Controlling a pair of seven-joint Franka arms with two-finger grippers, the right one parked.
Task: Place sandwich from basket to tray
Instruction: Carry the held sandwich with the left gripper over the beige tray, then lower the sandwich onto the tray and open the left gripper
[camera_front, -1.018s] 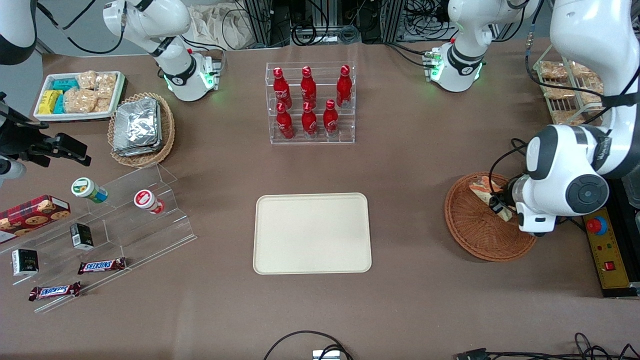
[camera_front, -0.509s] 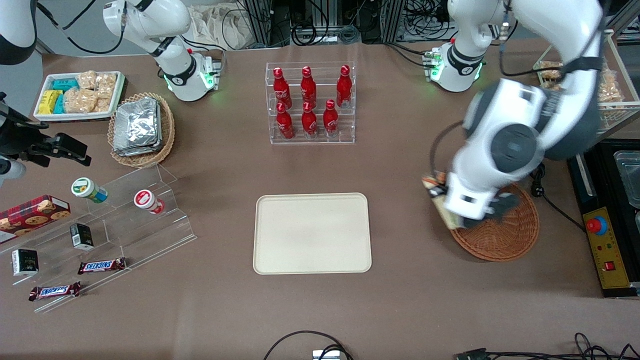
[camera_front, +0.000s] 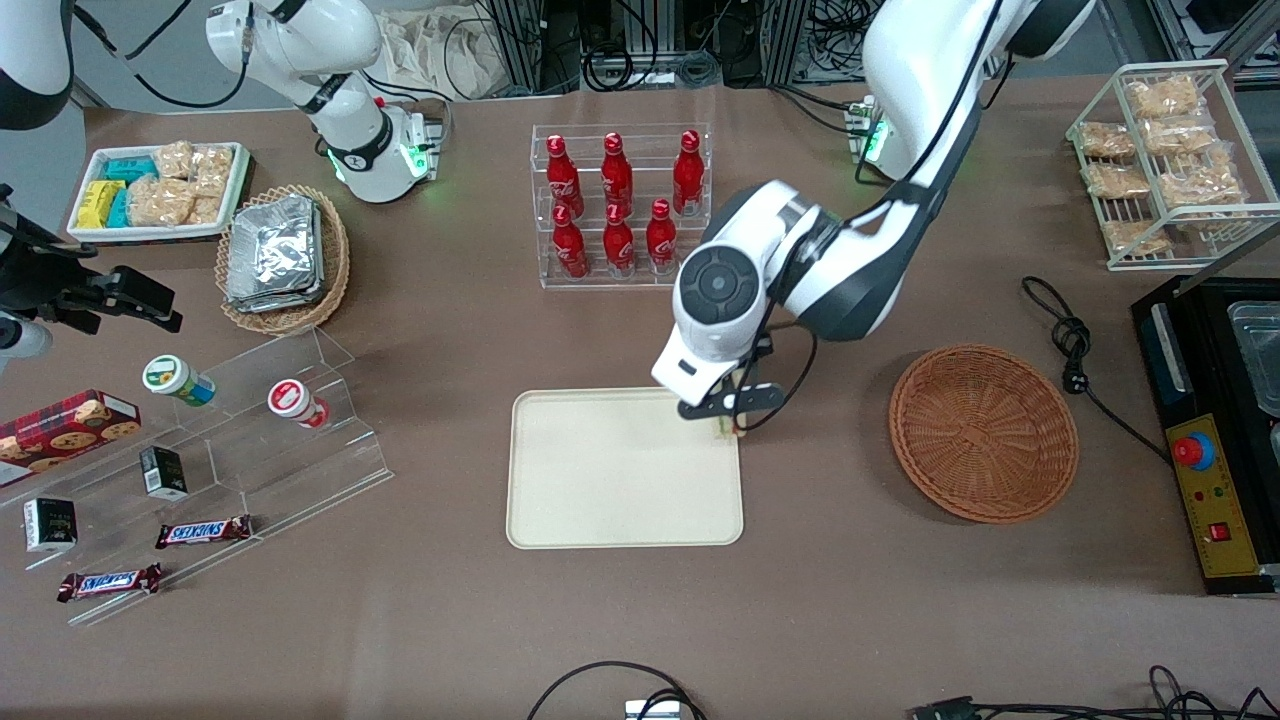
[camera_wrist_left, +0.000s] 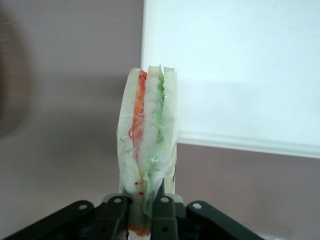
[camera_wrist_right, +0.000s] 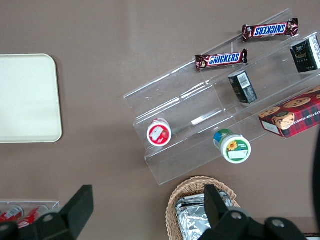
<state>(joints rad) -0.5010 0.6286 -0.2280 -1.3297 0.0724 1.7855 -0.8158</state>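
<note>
The left arm's hand (camera_front: 730, 410) hangs over the tray's (camera_front: 600, 480) corner nearest the basket (camera_front: 983, 432), its fingers (camera_wrist_left: 120, 217) pinched tight on the base of the sandwich (camera_wrist_left: 147, 145). The wrist view shows the wedge standing on edge, bread slices outermost with the orange-red and green layers between them, wrapped in clear film. It sits right above the tray's rim rather than over the tray's middle, with brown tabletop (camera_front: 850, 600) showing under part of it. The basket lies bare toward the working arm's edge of the tabletop, well apart from the tray.

The main risk looks to be the release point. Letting go here could drop the wedge on the rim, so that it tips off onto the tabletop; carrying it farther in toward the tray's middle would avoid that. The grip is narrow and low on a soft, film-covered item, so it could slip or swing during a quick move. Released upright, it would probably topple, perhaps outward.
</note>
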